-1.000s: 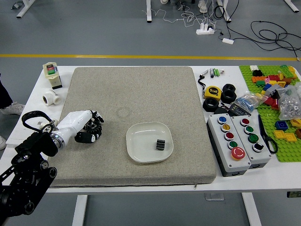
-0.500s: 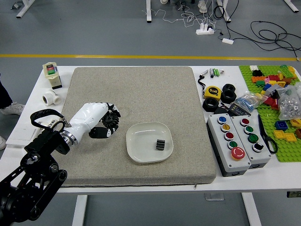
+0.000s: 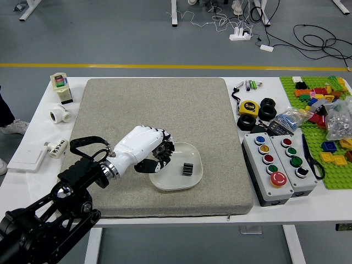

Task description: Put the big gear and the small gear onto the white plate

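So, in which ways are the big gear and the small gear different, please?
The big gear is held in the left hand; the small gear rests on the plate. The big gear looks wider and rounder, while the small gear shows a blocky, ridged side. Both are dark.

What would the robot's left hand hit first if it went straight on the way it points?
If anything close by, the white plate, whose left edge the left hand overlaps in view; the hand's height is unclear, so it may pass above.

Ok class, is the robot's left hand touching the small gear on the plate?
Apart. The head view shows bare white plate between the left hand and the small gear.
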Controlling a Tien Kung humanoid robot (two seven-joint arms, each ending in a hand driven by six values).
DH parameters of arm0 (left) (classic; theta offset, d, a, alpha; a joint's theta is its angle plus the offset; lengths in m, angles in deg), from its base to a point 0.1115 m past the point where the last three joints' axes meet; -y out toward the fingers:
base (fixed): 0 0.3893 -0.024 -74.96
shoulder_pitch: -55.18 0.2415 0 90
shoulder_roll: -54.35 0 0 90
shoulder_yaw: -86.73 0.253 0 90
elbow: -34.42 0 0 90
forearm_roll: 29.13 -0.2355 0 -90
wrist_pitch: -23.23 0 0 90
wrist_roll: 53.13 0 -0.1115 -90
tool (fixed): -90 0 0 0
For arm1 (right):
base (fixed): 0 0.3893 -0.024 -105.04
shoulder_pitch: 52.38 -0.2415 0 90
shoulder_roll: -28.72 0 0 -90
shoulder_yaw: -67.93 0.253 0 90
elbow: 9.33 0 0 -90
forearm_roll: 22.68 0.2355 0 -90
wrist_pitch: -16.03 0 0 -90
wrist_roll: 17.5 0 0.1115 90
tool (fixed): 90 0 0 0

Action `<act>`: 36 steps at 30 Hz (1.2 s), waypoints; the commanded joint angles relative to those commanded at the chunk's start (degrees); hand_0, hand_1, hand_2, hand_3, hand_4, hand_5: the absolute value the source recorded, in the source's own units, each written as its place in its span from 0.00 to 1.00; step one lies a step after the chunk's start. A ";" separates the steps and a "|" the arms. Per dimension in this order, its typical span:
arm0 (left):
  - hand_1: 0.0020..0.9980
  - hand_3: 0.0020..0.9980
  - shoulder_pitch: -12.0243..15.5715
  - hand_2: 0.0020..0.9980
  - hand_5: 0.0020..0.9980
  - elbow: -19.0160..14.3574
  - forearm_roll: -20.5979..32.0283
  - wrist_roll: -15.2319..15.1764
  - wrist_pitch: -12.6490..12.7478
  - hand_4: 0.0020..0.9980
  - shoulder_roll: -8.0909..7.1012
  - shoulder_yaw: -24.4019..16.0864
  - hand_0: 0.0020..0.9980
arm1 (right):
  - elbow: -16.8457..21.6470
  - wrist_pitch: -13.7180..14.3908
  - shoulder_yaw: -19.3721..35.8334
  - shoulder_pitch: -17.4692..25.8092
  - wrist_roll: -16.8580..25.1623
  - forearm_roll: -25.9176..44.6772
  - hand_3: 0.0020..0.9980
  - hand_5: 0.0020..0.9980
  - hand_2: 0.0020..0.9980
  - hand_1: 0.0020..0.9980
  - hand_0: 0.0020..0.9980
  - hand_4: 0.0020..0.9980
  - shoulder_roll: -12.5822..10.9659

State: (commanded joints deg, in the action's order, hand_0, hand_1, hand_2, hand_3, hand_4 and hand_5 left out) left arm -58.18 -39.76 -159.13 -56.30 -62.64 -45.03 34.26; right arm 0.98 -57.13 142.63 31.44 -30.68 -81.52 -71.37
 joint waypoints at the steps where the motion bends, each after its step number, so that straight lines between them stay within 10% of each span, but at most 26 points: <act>1: 0.39 0.55 -0.21 0.46 0.00 0.80 0.00 0.29 -0.67 0.48 0.11 0.06 0.30 | 0.00 0.00 -0.05 -0.06 0.00 0.02 0.58 0.71 0.71 0.61 0.61 0.78 -0.02; 2: 0.39 0.55 -0.33 0.46 0.00 1.30 0.00 0.45 -1.06 0.48 0.17 0.09 0.30 | 0.00 0.00 -0.07 -0.10 0.00 0.02 0.58 0.71 0.71 0.61 0.61 0.78 -0.03; 3: 0.60 0.70 -0.40 0.70 0.23 1.83 0.00 0.64 -2.01 1.00 0.17 -0.02 0.44 | 0.00 0.00 -0.12 -0.13 0.01 0.06 0.57 0.71 0.71 0.61 0.61 0.78 -0.05; 18: 0.68 0.82 -0.14 0.81 0.33 -0.93 0.00 -0.70 -4.28 1.00 -0.43 -0.51 0.51 | 0.00 -0.12 0.18 -0.26 -0.03 -0.33 0.57 0.71 0.71 0.61 0.61 0.78 -0.07; 29: 0.75 0.85 0.90 0.89 0.35 -3.26 0.00 1.40 2.90 1.00 0.14 -5.26 0.65 | 0.00 -0.10 0.01 -0.23 -0.18 -0.63 0.58 0.71 0.71 0.61 0.61 0.78 0.01; 36: 0.79 0.86 4.35 0.92 0.36 -0.54 0.00 3.63 12.53 0.95 2.11 -17.33 0.71 | 0.00 0.07 -0.08 -0.14 -0.06 -0.22 0.57 0.71 0.71 0.61 0.61 0.78 0.04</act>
State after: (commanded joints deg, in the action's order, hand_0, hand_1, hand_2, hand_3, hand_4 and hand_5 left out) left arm -53.83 -40.31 -159.13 -52.66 -50.11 -42.92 16.93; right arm 0.98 -57.06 142.55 31.30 -30.74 -81.74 -71.33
